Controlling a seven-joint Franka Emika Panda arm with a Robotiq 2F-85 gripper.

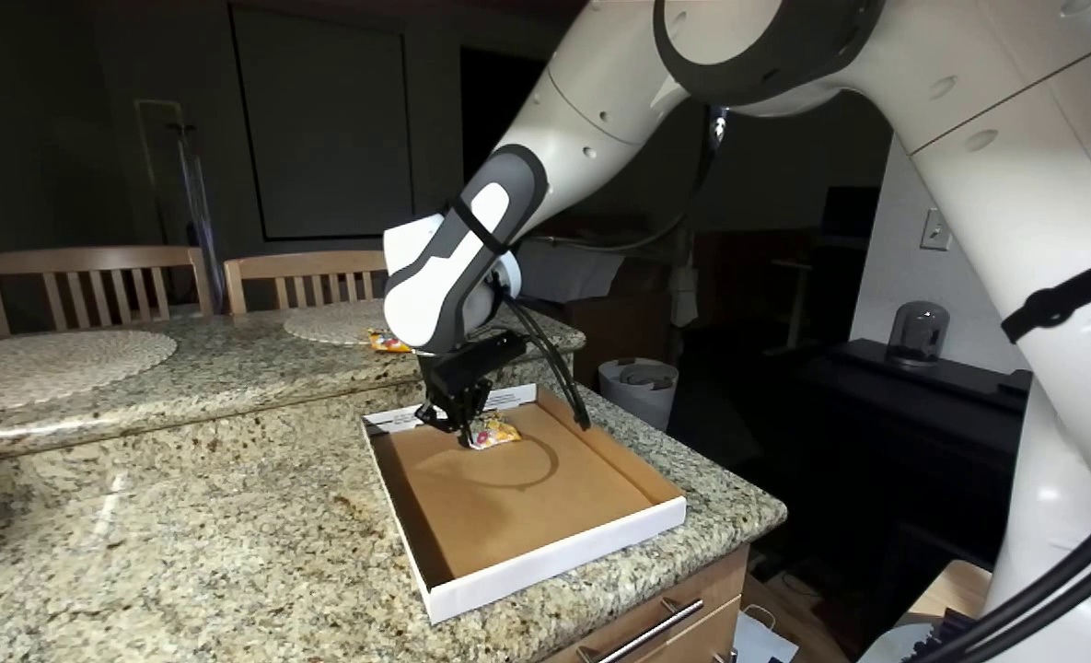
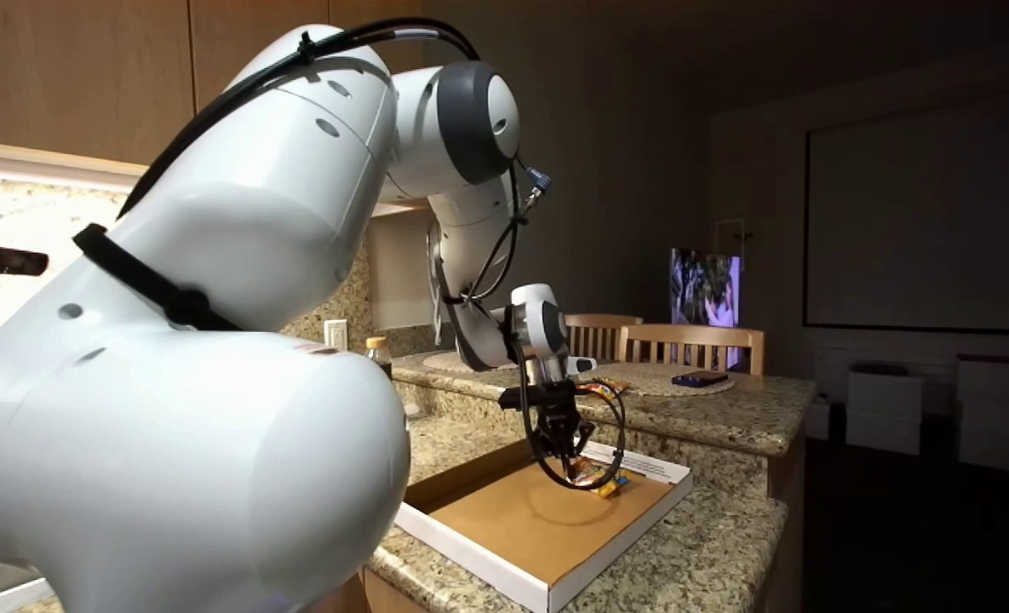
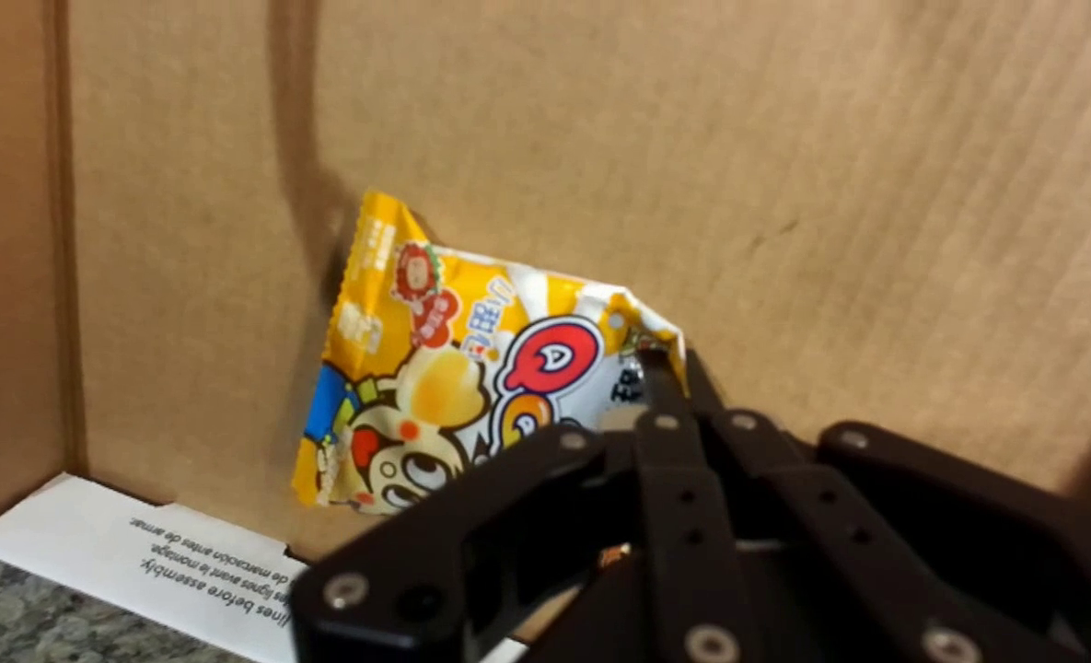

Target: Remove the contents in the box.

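Behind the granite desk [image 1: 260, 543], a raised ledge [image 1: 232, 368] is set against a dim background. Near the far wall of the box [image 1: 554, 562], a yellow packet [image 3: 471, 368] is pinched at one edge between the nearly met tips of the end effector [image 3: 681, 368]; whether it is off the cardboard floor cannot be told. Grasping is judged the step in hand; next, a straight lift clear of the low walls is called for
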